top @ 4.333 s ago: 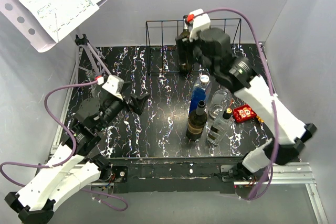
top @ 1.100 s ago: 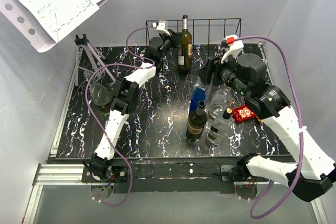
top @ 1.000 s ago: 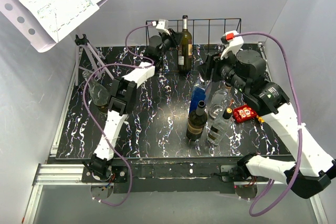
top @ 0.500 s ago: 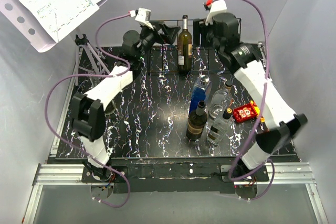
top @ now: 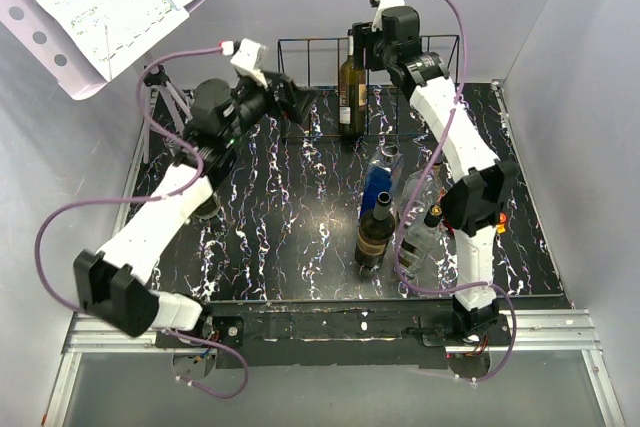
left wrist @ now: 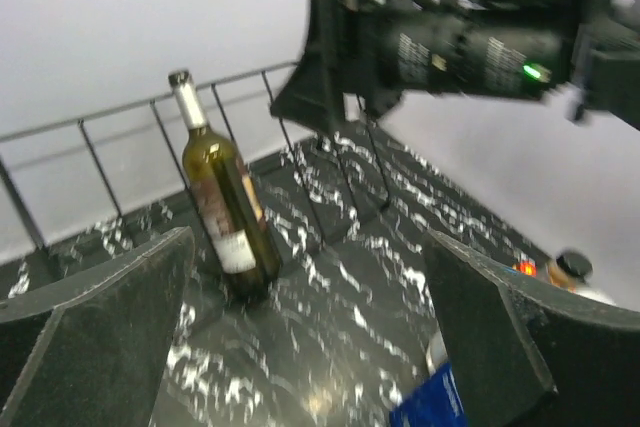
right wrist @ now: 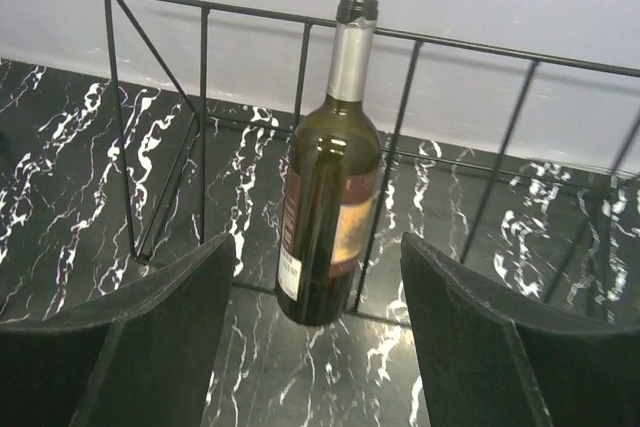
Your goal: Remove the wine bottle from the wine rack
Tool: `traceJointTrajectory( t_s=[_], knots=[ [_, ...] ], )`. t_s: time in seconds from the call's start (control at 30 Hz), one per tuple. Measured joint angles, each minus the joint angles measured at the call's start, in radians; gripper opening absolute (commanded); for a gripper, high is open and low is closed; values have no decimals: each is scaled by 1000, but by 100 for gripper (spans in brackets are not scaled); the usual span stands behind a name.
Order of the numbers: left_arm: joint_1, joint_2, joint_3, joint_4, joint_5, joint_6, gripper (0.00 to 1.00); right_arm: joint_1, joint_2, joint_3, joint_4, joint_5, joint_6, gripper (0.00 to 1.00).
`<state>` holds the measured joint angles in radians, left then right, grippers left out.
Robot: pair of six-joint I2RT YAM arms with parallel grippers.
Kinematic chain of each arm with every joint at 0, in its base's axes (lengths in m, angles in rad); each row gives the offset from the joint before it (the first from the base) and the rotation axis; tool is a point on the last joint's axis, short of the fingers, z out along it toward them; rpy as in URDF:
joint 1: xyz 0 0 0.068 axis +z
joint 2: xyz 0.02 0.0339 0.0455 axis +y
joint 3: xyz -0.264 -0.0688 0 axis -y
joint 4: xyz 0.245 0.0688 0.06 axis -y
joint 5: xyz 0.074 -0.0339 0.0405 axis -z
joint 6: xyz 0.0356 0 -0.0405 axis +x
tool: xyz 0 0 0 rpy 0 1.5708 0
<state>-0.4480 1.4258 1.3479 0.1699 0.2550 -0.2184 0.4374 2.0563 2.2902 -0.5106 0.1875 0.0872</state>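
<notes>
Right tool [right wrist: 315,252], fingers spread and holding nothing, faces the bottle [right wrist: 325,197] head-on. In its own view the bottle stands straight ahead, framed between the two fingers but clear of both. Left tool [left wrist: 308,247] is likewise spread and empty. It hangs farther off, with the bottle ahead and to its left.

The bottle stands upright just in front of the rack [right wrist: 204,97] on the bench [right wrist: 80,147]. Thin vertical bars run close behind and beside it. Its foil-wrapped neck rises above the top rail, while the labelled body sits below the rail, in front of the bars.

Handling, as a judgement:
- **Material:** dark glass is rigid, smooth and breakable, so it will not yield to the fingers and may slip under a light pinch.
- **Weight:** the fill level cannot be told through the glass, so assume a full, heavy bottle.
- **Hold:** the exposed neck, just above the shoulder, looks the best place. It is narrow, free of the wire, and the flare below it resists sliding.
- **Body:** it is wider, and the bars are close behind it.
- **Lift:** straight up is advisable, since a neck-held bottle tends to swing.
</notes>
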Motion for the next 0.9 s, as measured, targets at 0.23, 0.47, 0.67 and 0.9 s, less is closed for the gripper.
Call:
traceJointTrajectory(
  t_s=[0.23,0.47,0.67,0.9],
  knots=[
    [0,-379,-277,-143,-6,45,98,-23,195,98,39,-68,73,73],
    [-36,-606,-488,-170,-45,75,98,-46,200,122,92,-99,100,73],
    [-85,-629,-565,-168,-93,116,98,-53,195,58,175,-95,91,73],
    [-86,-615,-565,-146,-110,122,98,-54,167,35,161,-96,63,73]
  ],
)
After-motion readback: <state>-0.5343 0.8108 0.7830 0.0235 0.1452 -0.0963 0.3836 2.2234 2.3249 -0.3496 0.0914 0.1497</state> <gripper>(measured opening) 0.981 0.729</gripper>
